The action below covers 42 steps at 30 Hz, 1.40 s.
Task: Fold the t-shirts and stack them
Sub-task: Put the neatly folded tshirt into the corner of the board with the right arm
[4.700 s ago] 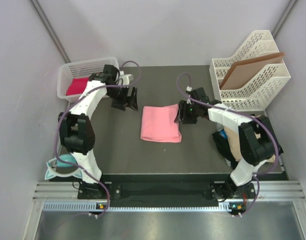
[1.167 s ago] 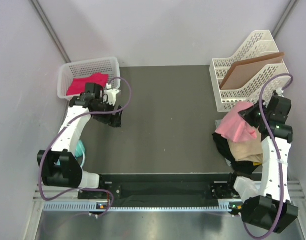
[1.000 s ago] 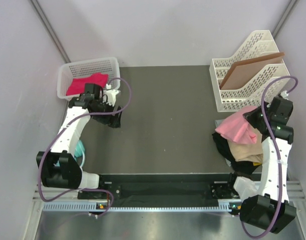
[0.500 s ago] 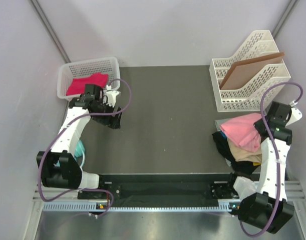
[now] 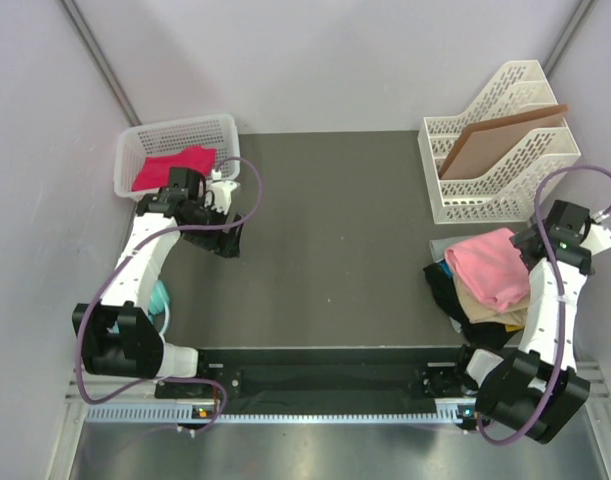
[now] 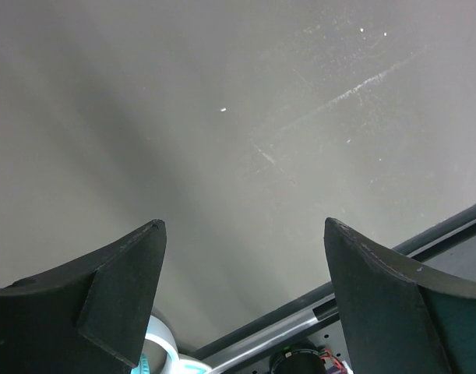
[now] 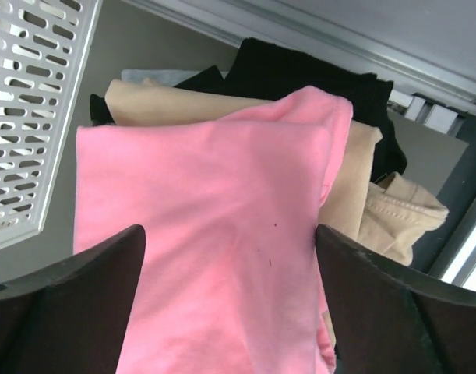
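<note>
Pink t-shirt (image 7: 206,164) is laid on top of the tan t-shirt (image 7: 354,187) and black t-shirt (image 7: 300,66) at the right edge of the table (image 5: 335,220). Right gripper (image 7: 230,231) is held just over it, jaws spread wide, nothing pinched. Left gripper (image 6: 244,226) is spread wide too.

Several shirts: pink (image 5: 490,265), tan (image 5: 490,305), black (image 5: 447,290), blue (image 5: 440,268), grey, yellow, magenta (image 5: 170,165). One basket (image 5: 175,125), one file rack (image 5: 505,190), one brown board (image 5: 495,140). Two arms: left (image 5: 145,245), right (image 5: 545,310).

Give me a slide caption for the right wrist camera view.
Open right gripper over the folded pink t-shirt, topping the tan shirt and black shirt.
</note>
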### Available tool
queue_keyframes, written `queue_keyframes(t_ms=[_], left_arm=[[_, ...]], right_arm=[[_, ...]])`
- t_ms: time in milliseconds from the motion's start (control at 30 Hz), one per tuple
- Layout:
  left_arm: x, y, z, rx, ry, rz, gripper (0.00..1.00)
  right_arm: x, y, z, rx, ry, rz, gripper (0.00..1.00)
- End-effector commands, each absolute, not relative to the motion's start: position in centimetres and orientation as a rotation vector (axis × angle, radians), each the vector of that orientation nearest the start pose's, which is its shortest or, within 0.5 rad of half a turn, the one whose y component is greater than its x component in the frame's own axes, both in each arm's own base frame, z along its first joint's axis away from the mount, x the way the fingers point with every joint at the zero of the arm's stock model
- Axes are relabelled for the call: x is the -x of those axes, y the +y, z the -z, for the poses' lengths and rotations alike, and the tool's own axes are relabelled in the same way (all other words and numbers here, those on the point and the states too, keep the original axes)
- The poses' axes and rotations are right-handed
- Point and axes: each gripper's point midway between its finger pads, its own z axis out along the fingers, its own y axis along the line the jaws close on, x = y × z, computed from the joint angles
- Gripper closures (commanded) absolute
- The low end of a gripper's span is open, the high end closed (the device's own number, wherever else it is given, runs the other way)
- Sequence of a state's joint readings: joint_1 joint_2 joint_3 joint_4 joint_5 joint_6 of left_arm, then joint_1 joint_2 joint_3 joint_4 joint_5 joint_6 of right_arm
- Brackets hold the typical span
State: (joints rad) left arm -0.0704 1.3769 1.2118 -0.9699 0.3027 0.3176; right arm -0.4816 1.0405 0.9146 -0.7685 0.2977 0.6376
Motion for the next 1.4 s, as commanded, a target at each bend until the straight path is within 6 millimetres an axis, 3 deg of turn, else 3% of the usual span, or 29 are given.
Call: queue_keyframes(t_ms=[0, 133, 267, 300, 367, 467, 500, 667, 767, 833, 933, 1033, 1167, 1300, 1333, 1367], left_arm=[[-26.9, -6.6, -15.4, -0.597, 2.592, 0.4, 0.13], [-25.8, -6.4, -14.1, -0.612, 2.627, 0.395, 0.13], [-25.9, -5.8, -13.7, -0.614, 2.631, 0.353, 0.13], [-25.9, -5.7, -13.6, -0.609, 2.636, 0.346, 0.13], [-26.1, -5.7, -13.5, -0.598, 2.64, 0.344, 0.13], [-26.2, -5.7, -13.2, -0.589, 2.65, 0.342, 0.13], [-26.2, -5.6, -13.0, -0.589, 2.655, 0.339, 0.13], [-26.5, -5.3, -13.2, -0.581, 2.656, 0.311, 0.13], [-26.7, -5.2, -13.4, -0.577, 2.653, 0.3, 0.13], [-26.7, -5.2, -13.3, -0.574, 2.656, 0.296, 0.13], [-26.7, -5.1, -13.2, -0.566, 2.658, 0.294, 0.13], [-26.9, -5.0, -13.3, -0.549, 2.652, 0.281, 0.13], [-28.0, -5.0, -14.3, -0.489, 2.622, 0.262, 0.12], [-29.2, -5.1, -15.6, -0.435, 2.575, 0.255, 0.11], [-29.3, -5.1, -15.7, -0.424, 2.572, 0.252, 0.1], [-29.6, -5.1, -16.1, -0.42, 2.558, 0.249, 0.1]], right_arm=[[-22.4, -16.7, -19.4, -1.423, 1.875, 0.367, 0.07], [-21.8, -16.5, -22.3, -1.427, 1.815, 0.356, 0.07], [-25.5, -12.6, -24.1, -1.254, 1.838, 0.015, 0.11], [-26.1, -11.3, -23.1, -1.243, 1.879, -0.077, 0.11], [-26.8, -10.7, -22.2, -1.25, 1.885, -0.142, 0.11], [-27.2, -9.3, -19.0, -1.289, 1.946, -0.237, 0.11], [-26.8, -8.6, -16.9, -1.318, 1.988, -0.264, 0.11], [-25.0, -8.7, -11.4, -1.439, 2.037, -0.203, 0.11], [-24.3, -8.9, -9.6, -1.47, 2.059, -0.167, 0.11], [-24.4, -9.0, -9.5, -1.459, 2.068, -0.159, 0.1], [-25.2, -8.8, -11.0, -1.39, 2.073, -0.195, 0.1], [-27.2, -8.2, -15.8, -1.222, 1.999, -0.293, 0.1], [-30.0, -4.2, -23.8, -0.884, 1.909, -0.476, 0.13], [-31.8, 0.6, -29.3, -0.581, 1.843, -0.552, 0.12], [-31.9, 2.8, -29.8, -0.504, 1.86, -0.586, 0.1], [-32.4, 3.5, -30.5, -0.466, 1.858, -0.587, 0.07]])
